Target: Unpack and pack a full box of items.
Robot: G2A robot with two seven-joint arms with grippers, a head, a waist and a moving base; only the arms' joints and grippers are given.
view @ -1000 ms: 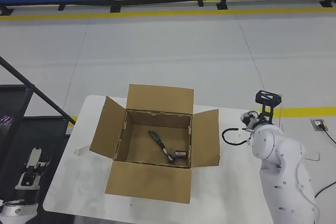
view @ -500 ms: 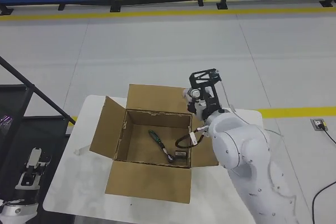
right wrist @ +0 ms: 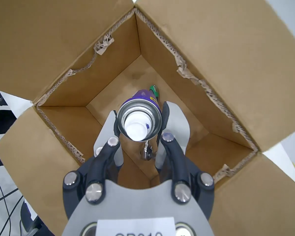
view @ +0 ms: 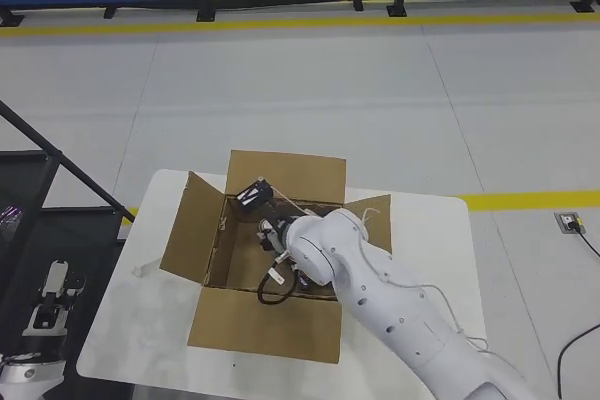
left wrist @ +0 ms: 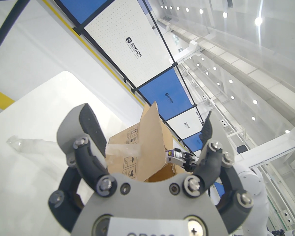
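From above, your right gripper (view: 251, 198) hangs over the open cardboard box (view: 285, 172), near its far wall. The arm lies across the opening and hides most of the floor. A loop of black cable (view: 271, 293) sags from the arm into the box and could catch on a wall or flap as you descend or withdraw. The box sits loose on the white table (view: 420, 260), so any brush against a flap could drag it. Your left gripper (view: 52, 298) is parked well off the table's edge, too far away to steady anything.

In the left wrist view, the left gripper (left wrist: 147, 119) is spread wide with nothing between its fingers. The box (left wrist: 137, 146) stands beyond it, and the spray can (left wrist: 171, 154) shows small in the other arm's grasp above the box's rim.

In the right wrist view, the right gripper (right wrist: 140, 120) is clamped on the upright purple spray can (right wrist: 139, 121), its pads gripping the sides just below the metal rim. The green-handled ratchet (right wrist: 153, 91) lies on the box floor directly under the can. If you lower straight down, the can's base probably lands on the ratchet, so the can would tip or roll once you let go. The smooth round body could also slip or twist in the pads if it bumps anything. Watch the torn wall edges (right wrist: 184, 71) close to the fingers, and shift to bare floor first.
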